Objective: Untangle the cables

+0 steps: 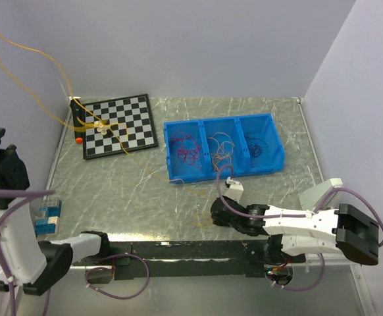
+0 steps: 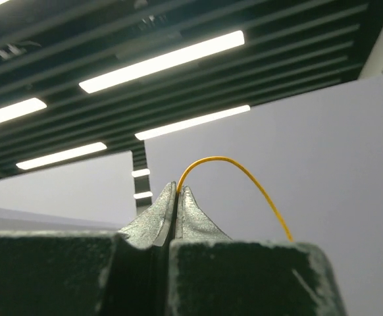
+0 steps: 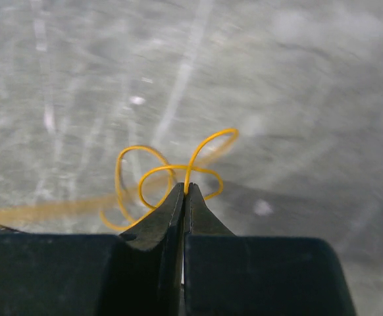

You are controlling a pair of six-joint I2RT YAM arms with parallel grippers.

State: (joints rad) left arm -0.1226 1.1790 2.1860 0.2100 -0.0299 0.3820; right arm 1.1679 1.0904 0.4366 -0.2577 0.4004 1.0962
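A long yellow cable (image 1: 47, 52) runs from the top-left corner of the top view, across the chessboard (image 1: 133, 118) and down over the table to my right gripper (image 1: 214, 214). In the right wrist view that gripper (image 3: 186, 188) is shut on the yellow cable (image 3: 153, 172), which curls in small loops just above the table. My left gripper (image 2: 178, 189) points up at the ceiling, shut on the same yellow strand (image 2: 244, 172); it is out of the top view. Red and purple cables (image 1: 185, 150), orange ones (image 1: 222, 148) and dark purple ones (image 1: 258, 145) lie in separate compartments of the blue tray (image 1: 228, 173).
On the chessboard's left part sit small white pieces; beside the board lies a black object with an orange end (image 1: 78, 139). A blue-and-white block (image 1: 47, 218) stands at the table's left edge near the left arm. Grey walls close in the table on three sides.
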